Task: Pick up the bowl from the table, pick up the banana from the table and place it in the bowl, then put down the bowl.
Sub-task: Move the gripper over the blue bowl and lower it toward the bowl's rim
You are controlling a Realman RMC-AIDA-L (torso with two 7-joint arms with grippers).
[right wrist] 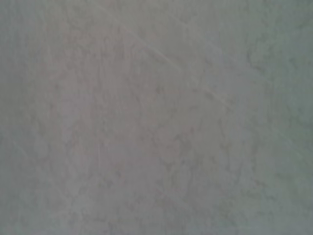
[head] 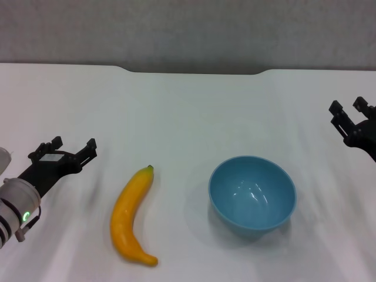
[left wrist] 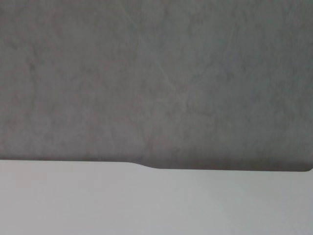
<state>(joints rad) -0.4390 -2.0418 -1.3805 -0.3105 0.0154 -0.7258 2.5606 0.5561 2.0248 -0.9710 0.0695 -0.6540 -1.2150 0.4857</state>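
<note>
Centrally on the white table (head: 188, 111): glossy light-blue bowl (head: 252, 195), upright, near curved yellow-orange banana (head: 132, 214) lying flat, green stem away; left gripper (head: 71, 147) and right gripper (head: 348, 108) flanking, fingers spread, holding nothing.

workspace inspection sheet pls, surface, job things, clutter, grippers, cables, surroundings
surface: white table, dark notched far edge
job's things: banana lying flat, stem tip pointing away from the robot; bowl upright and empty, to the banana's right, apart from it
clutter: nothing seen
grippers: left gripper open, left of the banana, holding nothing; right gripper open near the table's right edge, holding nothing
cables: short black cable at the left arm's wrist
surroundings: grey wall behind the table
</note>
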